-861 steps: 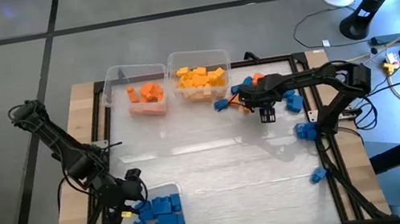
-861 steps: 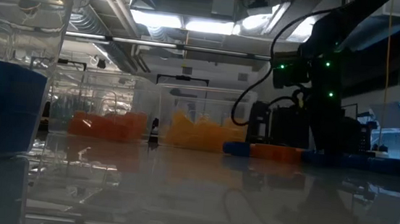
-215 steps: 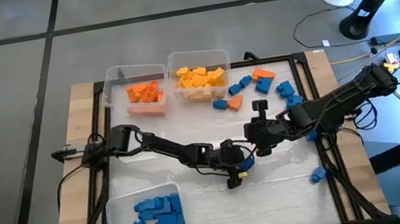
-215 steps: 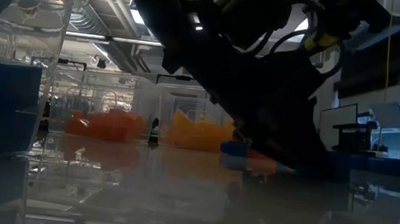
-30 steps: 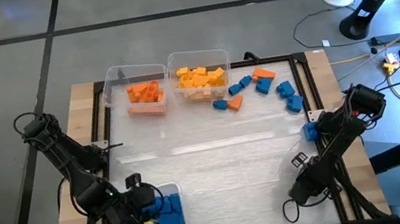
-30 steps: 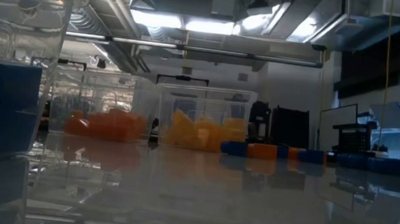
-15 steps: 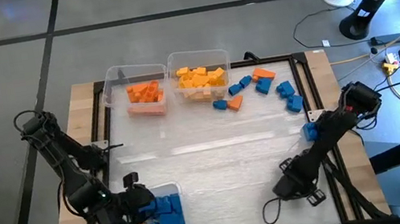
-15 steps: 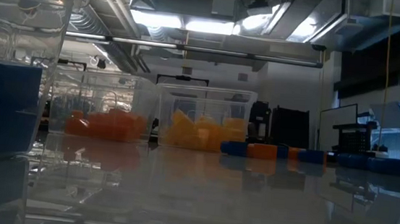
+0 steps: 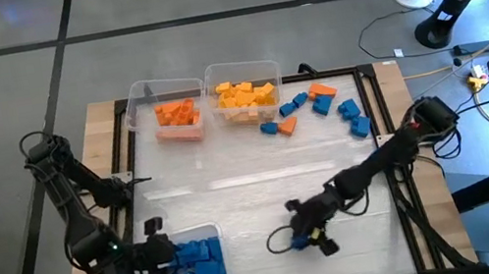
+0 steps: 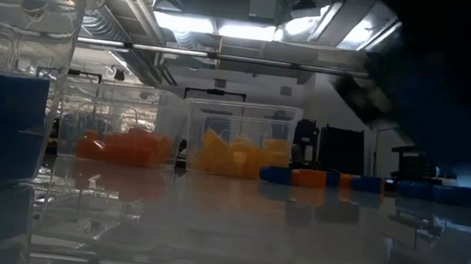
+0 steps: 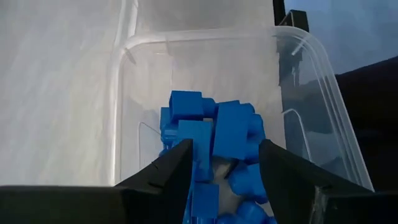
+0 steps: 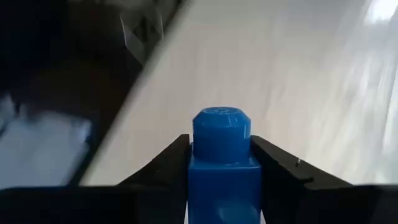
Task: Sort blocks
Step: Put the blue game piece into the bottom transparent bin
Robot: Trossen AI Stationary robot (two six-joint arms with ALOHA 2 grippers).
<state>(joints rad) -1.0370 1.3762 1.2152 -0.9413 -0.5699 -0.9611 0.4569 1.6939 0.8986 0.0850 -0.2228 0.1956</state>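
Trouble could come at the near-left clear plastic rectangular bin [image 9: 203,235] of blue bricks, where both arms converge. The right gripper [image 9: 315,238], low over the near middle of the table, has its jaws clamped on a small blue plastic toy brick [image 12: 222,155]. The left gripper [image 11: 219,163] hangs over that bin, jaws parted and empty. A crossing could knock the arms together, or the brick may fall short. Unsorted blue and orange bricks [image 9: 320,109] lie far right.
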